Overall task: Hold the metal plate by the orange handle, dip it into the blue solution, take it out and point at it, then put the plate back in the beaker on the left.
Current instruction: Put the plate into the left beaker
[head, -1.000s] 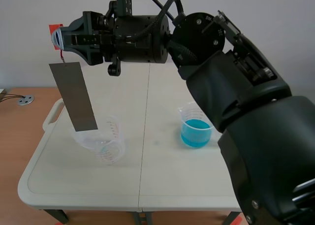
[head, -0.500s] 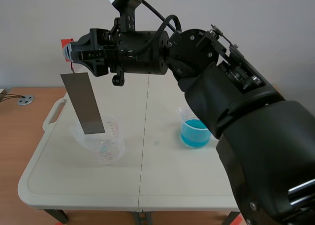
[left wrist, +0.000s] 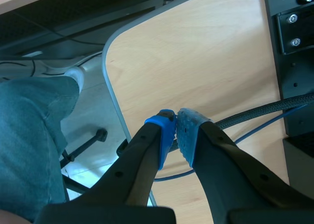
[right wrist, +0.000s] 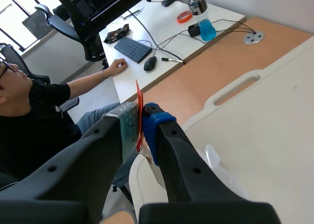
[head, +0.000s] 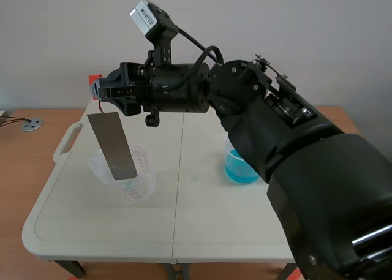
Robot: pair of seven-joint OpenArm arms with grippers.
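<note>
Grey metal is shown hanging at a slant: the plate (head: pixel 115 146) is suspended from its orange handle (right wrist: pixel 139 110), and that handle is clamped between the right jaws, whose pads are pressed on either side of it. Over the last second the plate has been carried lower and a little toward the middle of the tabletop (head: pixel 196 231); its lower end, which stood about level with the rim of the clear beaker (head: pixel 136 183) on the left, now overlaps the beaker's body in the scene view — whether it has passed inside the rim cannot be told. The beaker of blue solution (head: pixel 243 167) is left well apart on the other side, partly hidden by the right arm; no wet mark can be made out on the plate. From this descent the last step is judged to be in hand — the return of the plate to the left beaker; further lowering and a release would be called for, with the slanted strip kept from tipping the light beaker. The left jaws are held together on nothing, away over a wooden surface with cables.
</note>
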